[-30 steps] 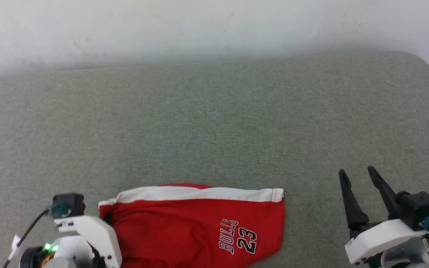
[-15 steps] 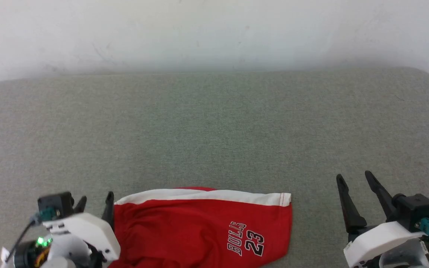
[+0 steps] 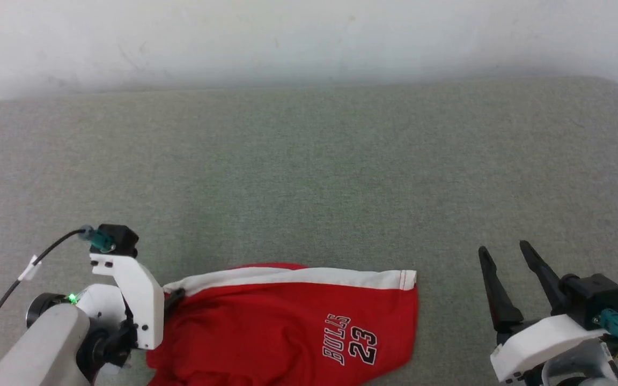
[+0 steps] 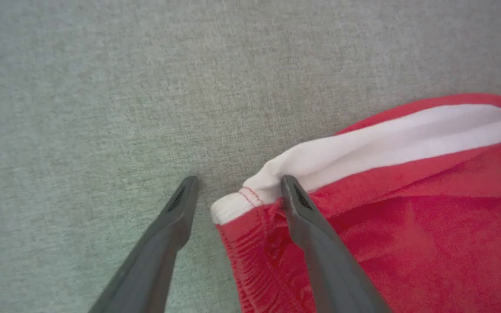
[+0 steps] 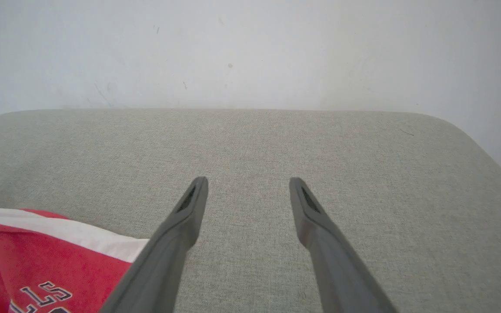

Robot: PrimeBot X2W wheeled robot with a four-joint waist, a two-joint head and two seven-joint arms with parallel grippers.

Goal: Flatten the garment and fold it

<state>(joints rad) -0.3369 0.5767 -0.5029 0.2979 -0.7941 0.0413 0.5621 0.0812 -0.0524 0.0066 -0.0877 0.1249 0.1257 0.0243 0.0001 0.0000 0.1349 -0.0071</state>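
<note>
My left gripper stands open astride the garment's left white corner, at the surface's near edge; right gripper open, well apart. Closing now, I might pinch one layer and bunch it.

The red garment bears a black-and-white print reading "BULLS" beside "23" near its right hem, close to the near edge of the grey fabric surface; the right wrist view gives the letters "LS".
</note>
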